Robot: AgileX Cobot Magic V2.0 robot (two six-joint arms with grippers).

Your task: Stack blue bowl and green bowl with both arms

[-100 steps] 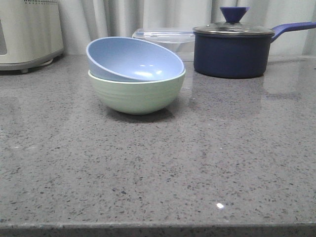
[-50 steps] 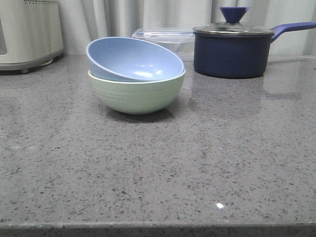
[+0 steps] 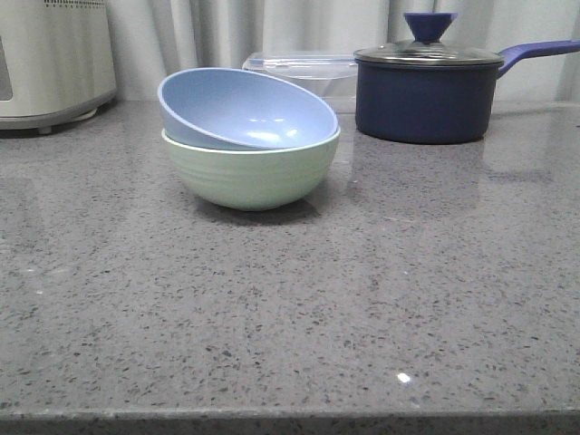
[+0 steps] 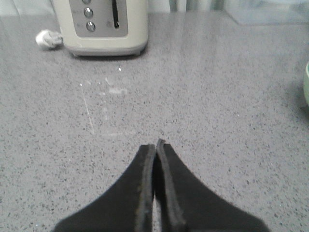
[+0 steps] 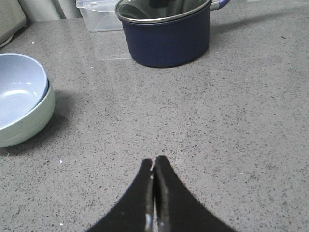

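The pale blue bowl [image 3: 245, 111] rests tilted inside the mint-green bowl [image 3: 249, 172] on the grey counter, its rim raised on the left. The right wrist view shows the same pair, blue bowl [image 5: 17, 89] in green bowl [image 5: 31, 123]. A sliver of the green bowl [image 4: 306, 87] shows at the edge of the left wrist view. My left gripper [image 4: 155, 145] is shut and empty over bare counter, well away from the bowls. My right gripper [image 5: 154, 161] is shut and empty too, above the counter beside the bowls. Neither arm shows in the front view.
A dark navy lidded saucepan [image 3: 424, 91] stands at the back right, with a clear lidded box [image 3: 304, 68] behind the bowls. A cream appliance [image 3: 50, 63] sits at the back left, seen again as the appliance [image 4: 101, 26] in the left wrist view. The counter's front edge [image 3: 290, 419] runs along the bottom.
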